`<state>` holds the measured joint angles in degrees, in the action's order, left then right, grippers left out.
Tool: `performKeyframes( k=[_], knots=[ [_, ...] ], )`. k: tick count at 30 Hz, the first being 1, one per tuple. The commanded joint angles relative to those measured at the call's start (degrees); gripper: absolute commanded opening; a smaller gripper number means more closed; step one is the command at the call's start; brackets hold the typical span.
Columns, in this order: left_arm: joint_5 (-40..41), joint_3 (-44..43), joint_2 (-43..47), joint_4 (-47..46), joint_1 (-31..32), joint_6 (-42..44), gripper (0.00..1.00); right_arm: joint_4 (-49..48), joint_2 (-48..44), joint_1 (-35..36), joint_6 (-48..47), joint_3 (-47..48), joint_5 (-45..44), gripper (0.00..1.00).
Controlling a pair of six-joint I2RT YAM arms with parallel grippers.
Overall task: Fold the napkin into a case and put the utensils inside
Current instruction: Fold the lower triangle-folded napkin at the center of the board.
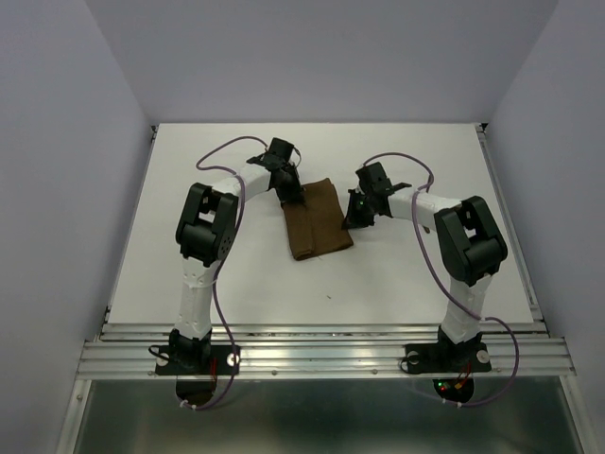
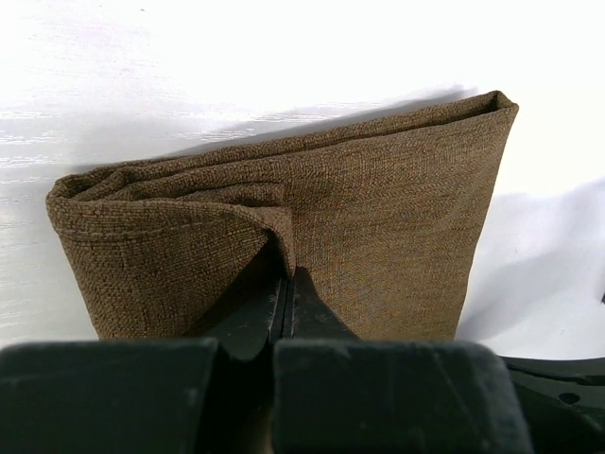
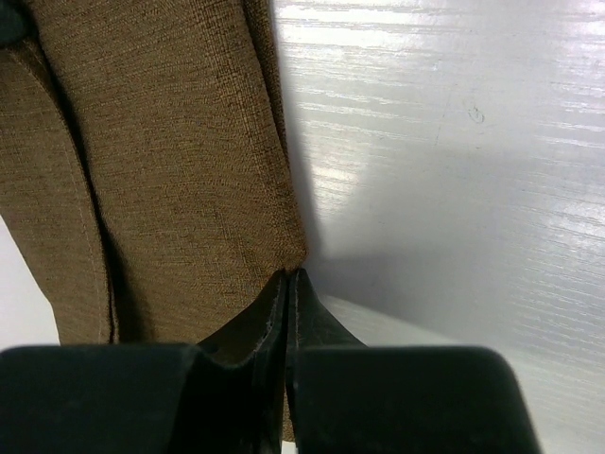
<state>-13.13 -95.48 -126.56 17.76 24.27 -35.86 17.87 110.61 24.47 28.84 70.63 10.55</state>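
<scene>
Top external shows the folded napkin (image 1: 318, 222) lying lengthwise far-to-near.

Top view: the tips of the left gripper (image 1: 294, 196) and right gripper (image 1: 356, 216) merge dark-on-dark with the napkin (image 1: 318, 222), so the pinch points are unreadable. Speck (image 1: 329, 297) on the table (image 1: 236, 284) near the napkin is too small to identify.
Left wrist view: napkin's near edge hidden behind the gripper body. Layers inside the fold are in shadow, count unclear.
Right wrist view: napkin cut off at the top and left edges, near part hidden behind the fingers.
</scene>
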Motion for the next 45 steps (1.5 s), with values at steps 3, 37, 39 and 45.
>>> performKeyframes(
  k=[3, 37, 39, 45],
  knots=[
    [1.5, 0.6, 4.7, 2.2, 0.3, -0.7, 0.0, 0.9, 0.7, 0.4, 0.1, -1.2, 0.9, 0.01],
    [4.3, -4.1, 2.9, 3.7, 0.3, -2.3, 0.0, 0.7, 0.2, 0.4, -0.5, -3.0, 1.0, 0.01],
    [4.5, -4.2, 2.8, 3.8, 0.2, -2.5, 0.0, 0.7, 0.4, 0.4, -0.5, -3.1, 1.1, 0.01],
    [5.6, -3.9, 3.8, 3.7, 0.0, -3.6, 0.0, 0.7, 0.3, 0.4, -0.5, -3.4, 1.1, 0.01]
  ],
)
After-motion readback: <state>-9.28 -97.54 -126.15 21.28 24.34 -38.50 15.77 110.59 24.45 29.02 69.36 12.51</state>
